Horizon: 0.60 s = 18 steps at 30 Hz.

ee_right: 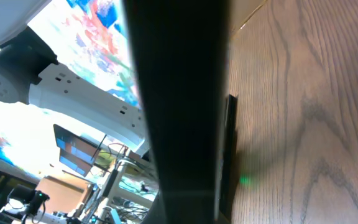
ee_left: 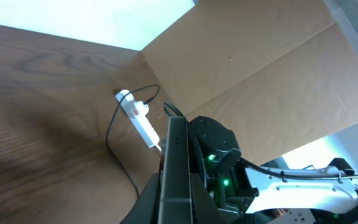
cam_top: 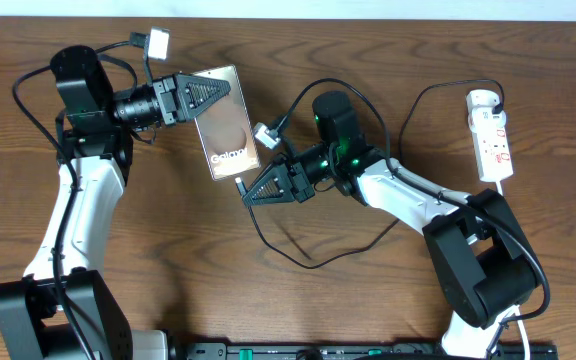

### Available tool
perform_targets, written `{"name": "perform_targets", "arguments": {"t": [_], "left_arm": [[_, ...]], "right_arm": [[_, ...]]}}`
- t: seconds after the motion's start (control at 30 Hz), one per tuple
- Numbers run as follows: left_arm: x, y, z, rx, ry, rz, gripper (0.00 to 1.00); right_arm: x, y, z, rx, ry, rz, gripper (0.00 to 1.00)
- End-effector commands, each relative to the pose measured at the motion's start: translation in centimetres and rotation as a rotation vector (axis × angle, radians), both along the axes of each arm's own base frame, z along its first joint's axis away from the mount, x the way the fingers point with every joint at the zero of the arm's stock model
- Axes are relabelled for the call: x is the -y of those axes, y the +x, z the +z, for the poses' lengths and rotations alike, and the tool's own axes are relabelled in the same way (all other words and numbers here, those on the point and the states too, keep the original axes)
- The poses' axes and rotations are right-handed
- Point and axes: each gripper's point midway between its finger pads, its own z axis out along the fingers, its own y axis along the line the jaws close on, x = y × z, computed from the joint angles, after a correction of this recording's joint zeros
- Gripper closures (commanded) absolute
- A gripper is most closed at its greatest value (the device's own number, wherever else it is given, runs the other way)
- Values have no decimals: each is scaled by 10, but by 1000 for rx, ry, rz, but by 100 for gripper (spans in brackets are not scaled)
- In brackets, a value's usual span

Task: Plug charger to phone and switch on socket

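While the left hand (cam_top: 200, 100) clamps the phone (cam_top: 226, 125) by its upper end and the right hand (cam_top: 248, 190), pinched shut on the charger (cam_top: 308, 265) tip, sits just off the phone's lower end, a slight misalignment could skid the connector aside or lever the phone loose.

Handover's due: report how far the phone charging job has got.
Done: the charger seems plugged into the socket. In hand: the left end effector grips the phone; the right end effector holds the charger tip at its lower edge, seating unclear. Left: confirming that connection, then the socket switch, which no end effector is near.
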Motion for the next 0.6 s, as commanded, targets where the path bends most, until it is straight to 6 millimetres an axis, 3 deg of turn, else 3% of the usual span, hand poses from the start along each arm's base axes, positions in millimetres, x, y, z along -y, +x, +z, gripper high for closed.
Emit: {"name": "perform_targets", "arguments": {"t": [0.0, 0.57], "left_arm": [[0, 2, 5, 41, 12, 9, 93], [2, -5, 6, 38, 1, -34, 93]], "right_arm": [[0, -7, 6, 11, 24, 38, 99], [1, -5, 7, 20, 29, 35, 99]]}}
